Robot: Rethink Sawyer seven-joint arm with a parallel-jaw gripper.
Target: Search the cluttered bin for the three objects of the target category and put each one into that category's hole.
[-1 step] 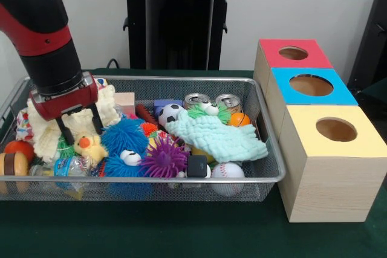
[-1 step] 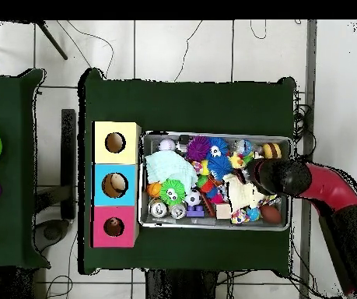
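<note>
txt: none legible | labels/brands/nos.: none readable, either view

- We see the bin (image 1: 266,173) on the table (image 1: 181,234), three boxes (image 1: 329,161) in a row just right of it.
- In it, the cloth (image 1: 221,137) lies before two cans (image 1: 213,102).
- The gripper (image 1: 78,132) hangs over its left end.

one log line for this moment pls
arm: over bin left end in front view | tool: open, just above yellow duck | boxes: beside bin
</note>
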